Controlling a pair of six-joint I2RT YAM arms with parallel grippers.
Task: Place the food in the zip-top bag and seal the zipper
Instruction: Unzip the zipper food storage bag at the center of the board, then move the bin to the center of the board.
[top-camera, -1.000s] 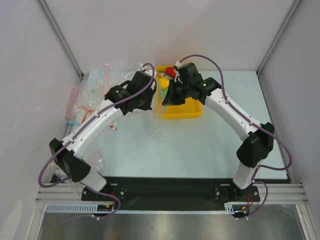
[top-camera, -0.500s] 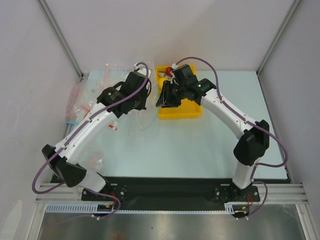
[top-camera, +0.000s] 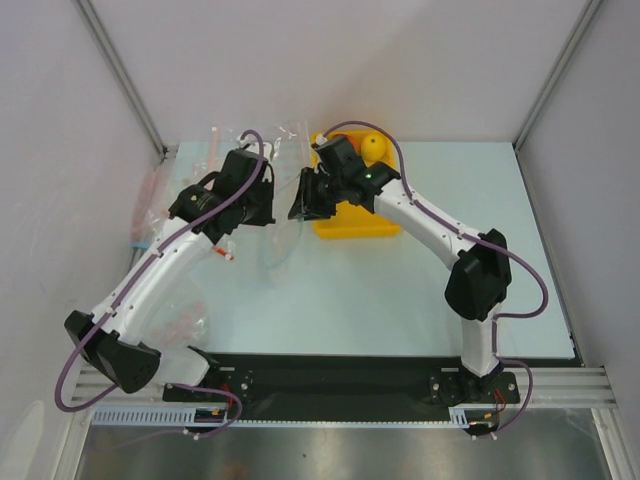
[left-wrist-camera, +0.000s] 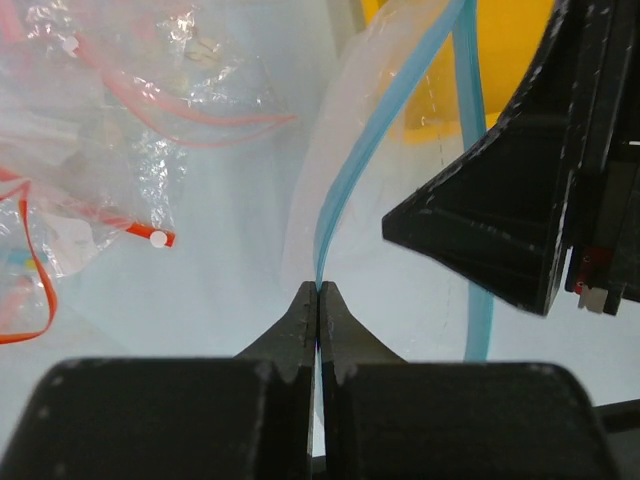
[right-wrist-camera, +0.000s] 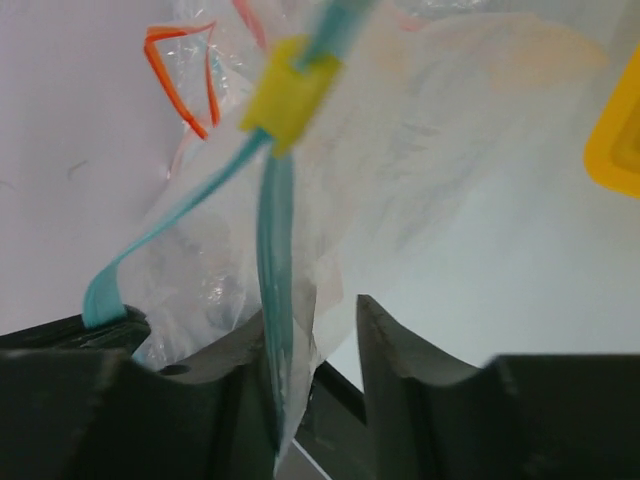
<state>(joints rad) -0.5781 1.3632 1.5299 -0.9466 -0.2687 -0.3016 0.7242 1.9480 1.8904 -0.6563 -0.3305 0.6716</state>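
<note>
The clear zip-top bag (top-camera: 283, 238) hangs between my two grippers, just left of the yellow tray. My left gripper (left-wrist-camera: 318, 292) is shut on its teal zipper strip (left-wrist-camera: 345, 170). My right gripper (right-wrist-camera: 315, 320) is open, with the zipper strip (right-wrist-camera: 275, 230) and bag film lying against its left finger (right-wrist-camera: 235, 350). A yellow slider (right-wrist-camera: 290, 95) sits on the strip above it. In the top view the left gripper (top-camera: 262, 205) and the right gripper (top-camera: 303, 200) stand close together. One yellow fruit (top-camera: 372, 148) shows in the tray. The other food is partly hidden by the right arm.
The yellow tray (top-camera: 358, 226) sits at the back centre, under the right arm. Clear bags with pink/red strips (left-wrist-camera: 120, 120) lie at the back left, also in the top view (top-camera: 170, 195). More bags lie near the left arm's base (top-camera: 185, 315).
Both grippers have moved left, away from the tray, carrying the bag's mouth. The right arm uncovered a yellow fruit in the tray; the red fruit still shows in part.
</note>
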